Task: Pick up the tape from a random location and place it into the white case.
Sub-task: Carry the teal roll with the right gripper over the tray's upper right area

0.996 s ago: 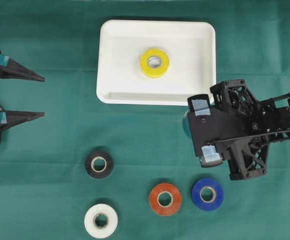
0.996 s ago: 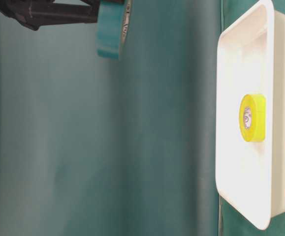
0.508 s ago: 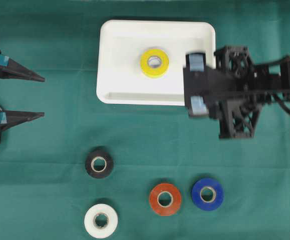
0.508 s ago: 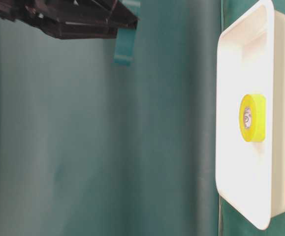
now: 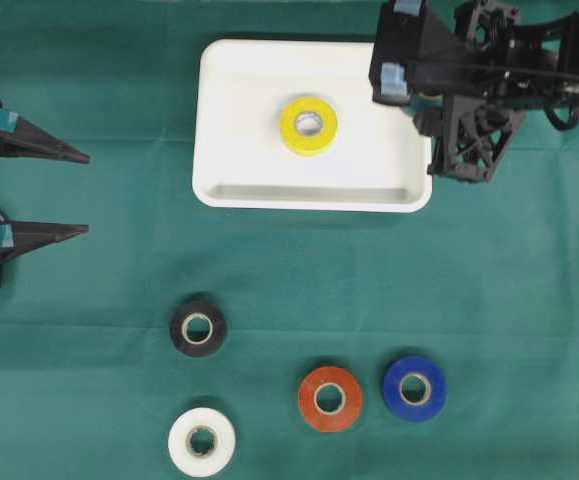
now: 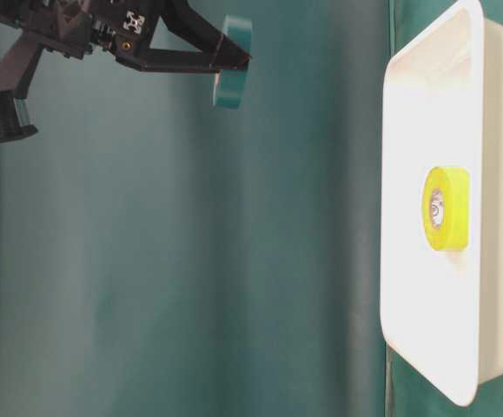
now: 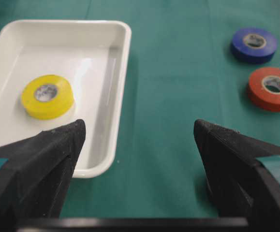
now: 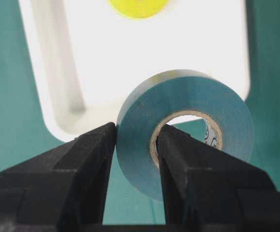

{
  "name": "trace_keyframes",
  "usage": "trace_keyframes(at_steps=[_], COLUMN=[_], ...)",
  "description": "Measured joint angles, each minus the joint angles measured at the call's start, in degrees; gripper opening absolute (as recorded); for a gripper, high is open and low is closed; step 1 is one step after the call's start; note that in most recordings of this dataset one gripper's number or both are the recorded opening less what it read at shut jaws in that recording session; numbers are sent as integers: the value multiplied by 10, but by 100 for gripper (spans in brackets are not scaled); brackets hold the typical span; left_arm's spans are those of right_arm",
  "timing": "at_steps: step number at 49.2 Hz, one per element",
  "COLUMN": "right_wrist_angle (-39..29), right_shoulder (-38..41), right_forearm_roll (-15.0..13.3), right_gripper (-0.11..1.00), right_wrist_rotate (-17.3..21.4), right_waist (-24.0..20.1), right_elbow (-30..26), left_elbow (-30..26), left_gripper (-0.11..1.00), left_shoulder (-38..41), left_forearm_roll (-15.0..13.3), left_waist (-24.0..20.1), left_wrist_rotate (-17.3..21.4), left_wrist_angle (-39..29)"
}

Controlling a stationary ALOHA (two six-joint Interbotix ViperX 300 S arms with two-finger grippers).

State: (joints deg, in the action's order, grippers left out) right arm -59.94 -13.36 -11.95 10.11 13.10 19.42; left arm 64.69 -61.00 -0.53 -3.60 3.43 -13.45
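Note:
My right gripper [image 8: 137, 133] is shut on a teal tape [image 8: 188, 130], with one finger outside the roll and the other through its hole. The roll hangs on edge in the air [image 6: 232, 62], well off the cloth. From overhead the right gripper [image 5: 394, 45] is over the far right corner of the white case [image 5: 249, 100] and hides the teal roll. A yellow tape [image 5: 308, 125] lies flat in the middle of the case [image 7: 106, 72]. At the left edge my left gripper [image 5: 87, 193] stands open and holds nothing [image 7: 139, 126].
On the green cloth in front of the case lie a black roll [image 5: 198, 328], a white roll [image 5: 201, 441], a red roll [image 5: 330, 398] and a blue roll [image 5: 414, 388]. The right arm's frame [image 5: 479, 110] overhangs the case's right rim.
My right gripper has carried the teal tape from beside the case's near right corner up to its far right corner, turning as it went. The left gripper has not moved.

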Motion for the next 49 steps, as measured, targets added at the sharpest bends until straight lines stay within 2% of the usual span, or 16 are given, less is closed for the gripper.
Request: trace_keyframes(at_steps=[7,18,35,49], right_wrist_angle=[3,31,49,49], right_shoulder=[0,3,69,82], right_forearm_roll=[-2,-3,-3,-3], right_gripper=[31,31,31,31], right_wrist_rotate=[0,1,-6,-7], right_waist=[14,13,13,13], right_elbow=[1,-2,-59,-67], left_elbow=[0,0,0,0], left_gripper=[94,94,94,94], left_shoulder=[0,-1,0,0], left_forearm_roll=[1,0,0,1], left_waist=[0,-1,0,-1], left_wrist_rotate=[0,1,0,1], left_wrist_angle=[0,0,0,-1])
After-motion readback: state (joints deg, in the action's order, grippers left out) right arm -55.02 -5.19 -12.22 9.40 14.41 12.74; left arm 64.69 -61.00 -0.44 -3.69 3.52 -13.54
